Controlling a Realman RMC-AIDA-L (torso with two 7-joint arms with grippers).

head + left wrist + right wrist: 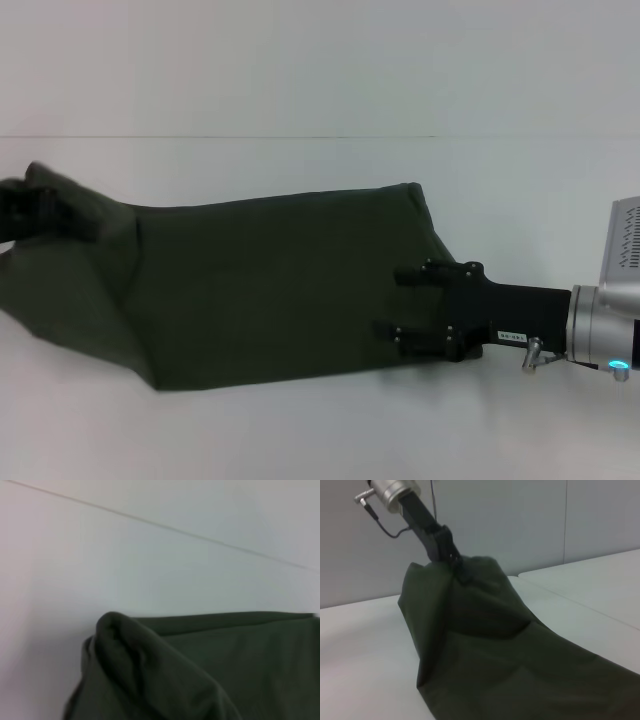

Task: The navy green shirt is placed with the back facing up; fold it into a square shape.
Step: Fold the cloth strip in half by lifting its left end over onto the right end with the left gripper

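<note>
- On my head view the navy green shirt (260, 285) stretches as a long dark band across the white table (320, 430), from the left edge of the picture to right of the middle.
- Its plain side faces me; I see no lettering on it.
- My left gripper (30, 210) sits at the shirt's far-left end, black against the cloth, with fabric bunched up around it.
- From the right wrist view I see that same left gripper (457, 567) clenched on a peak of cloth, holding that end raised off the table while the rest of the shirt (510, 660) slopes down from it like a tent.
- The left wrist view shows only a rounded fold of the shirt (165, 670) close up, with bare table (150, 565) behind it; its own fingers are out of sight there.
- My right gripper (395, 305) comes in from the right, level with the table, at the shirt's right-hand edge.
- Its two black fingers (410, 275) stand apart, one nearer the far side and one nearer me, both lying over the cloth's edge.
- They are wide open and pinch no fabric between them.
</note>
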